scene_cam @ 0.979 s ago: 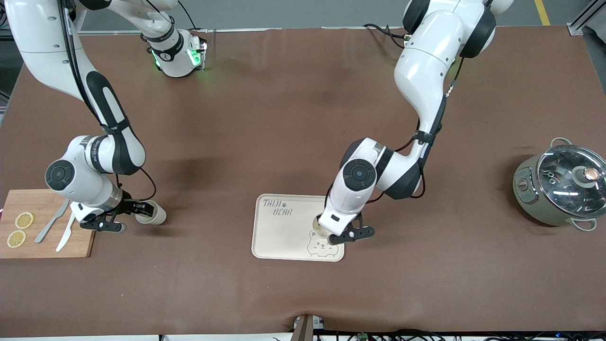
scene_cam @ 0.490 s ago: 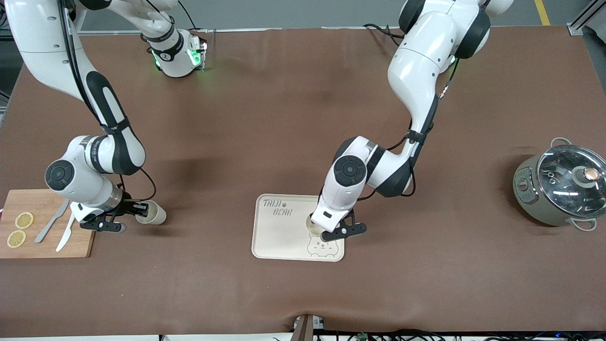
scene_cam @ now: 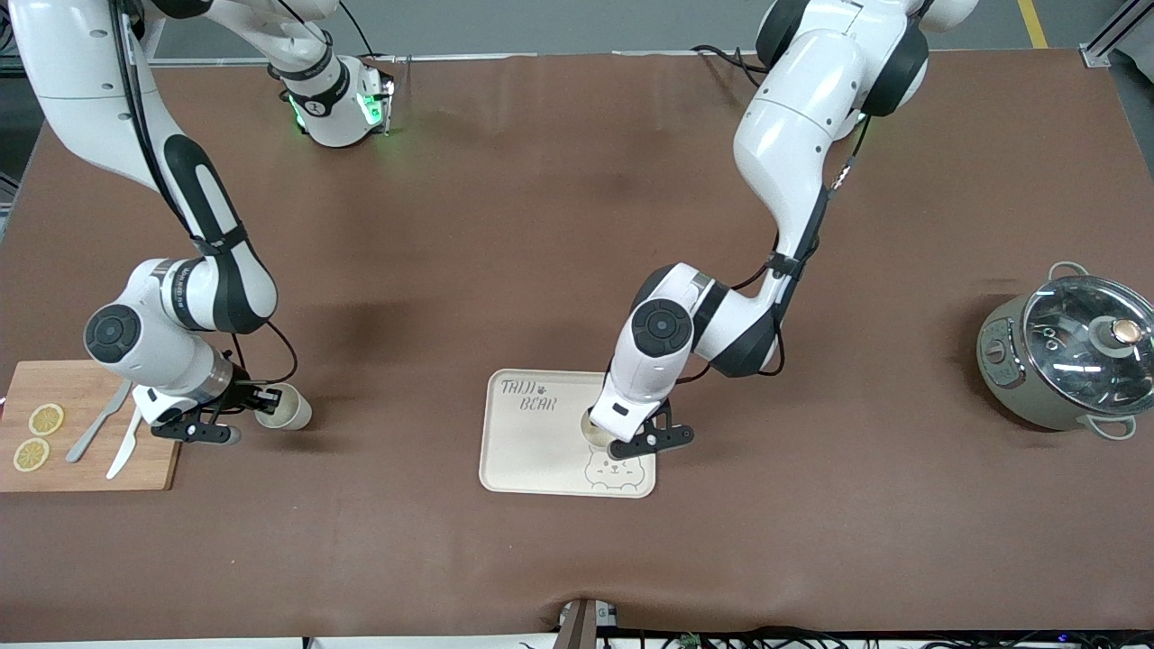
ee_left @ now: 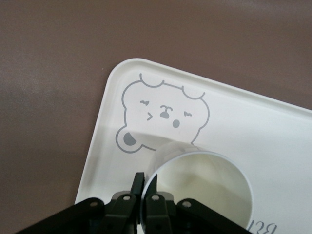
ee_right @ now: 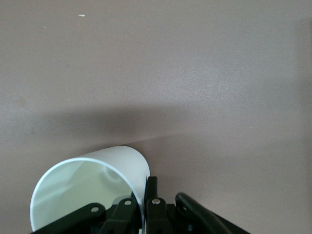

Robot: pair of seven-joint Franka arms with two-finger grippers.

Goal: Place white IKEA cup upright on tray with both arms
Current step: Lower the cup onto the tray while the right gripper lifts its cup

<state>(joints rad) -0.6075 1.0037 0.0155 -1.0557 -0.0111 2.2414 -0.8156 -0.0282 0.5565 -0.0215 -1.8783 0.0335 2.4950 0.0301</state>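
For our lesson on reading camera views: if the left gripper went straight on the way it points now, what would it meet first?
The left gripper, shut on a white cup's rim, points down at the tray; likely the cup's base meets the tray floor first, though depth is unclear.

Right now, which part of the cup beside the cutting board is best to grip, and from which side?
The thin rim wall of the cup, one finger inside, one outside, coming from its open mouth, which faces up. The right claw is shut on that rim.
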